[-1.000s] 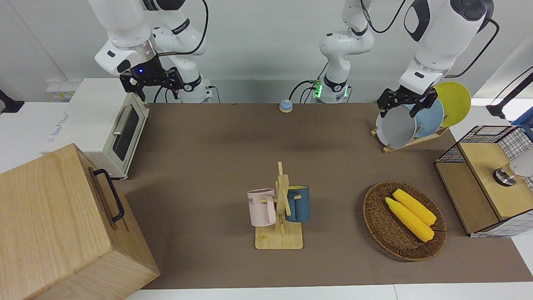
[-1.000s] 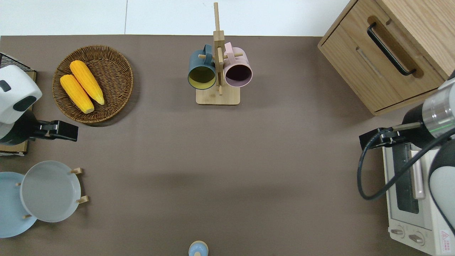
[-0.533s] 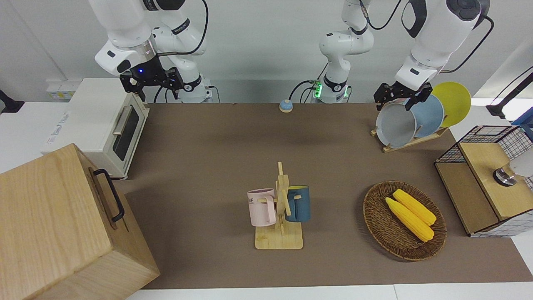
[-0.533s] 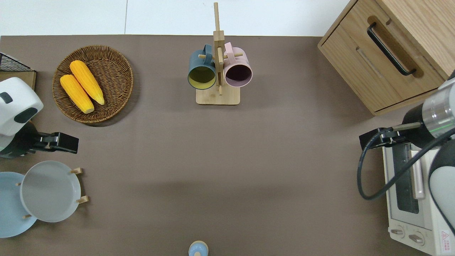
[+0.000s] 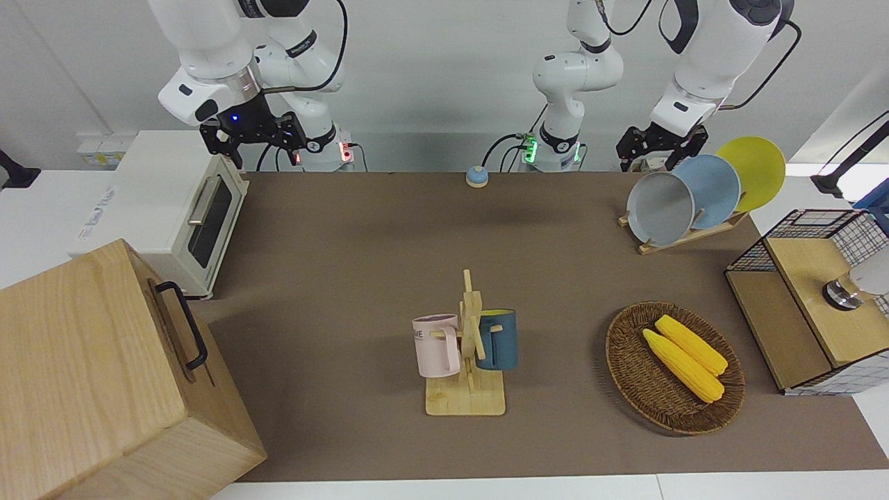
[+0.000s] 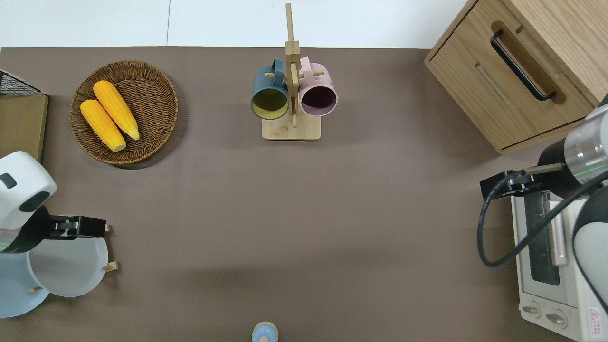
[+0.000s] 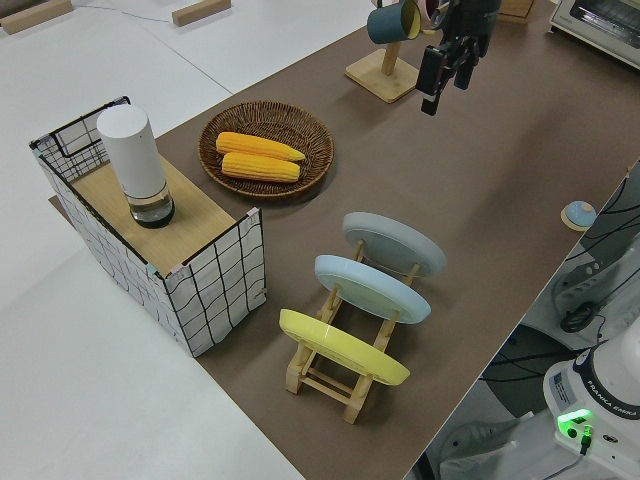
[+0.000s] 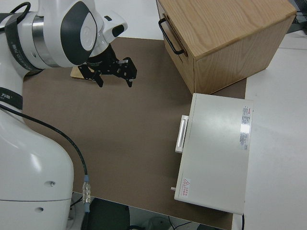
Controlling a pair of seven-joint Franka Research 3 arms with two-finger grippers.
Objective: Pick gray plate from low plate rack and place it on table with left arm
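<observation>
Gray plate (image 5: 660,208) stands on edge in the low plate rack (image 5: 684,236), leaning, in the slot farthest from the left arm's end of the table (image 6: 304,199); rack sits near the table edge closest to the robots, at the left arm's end. Next slots in the same rack — light-blue plate (image 5: 710,189), then yellow plate (image 5: 753,170), each overlapping the one before in the front view. Left gripper (image 6: 76,226) hangs in the air over the upper rim of the gray plate as the overhead view shows it; fingers spread apart, holding nothing, not touching the plate as far as the front view shows. Wicker basket (image 5: 628,375) with two corn cobs (image 5: 684,355) lies farther from the robots than the rack, at the same end. Wire-and-wood crate (image 7: 215,265) with a white cylinder (image 7: 135,165) on top stands at the table's end edge. Mug tree (image 5: 469,347) with a pink mug (image 5: 436,345) and a dark-blue mug (image 5: 499,339) — mid-table, toward the edge farthest from the robots. Right arm parked, right gripper (image 5: 253,139) fingers apart, empty.
</observation>
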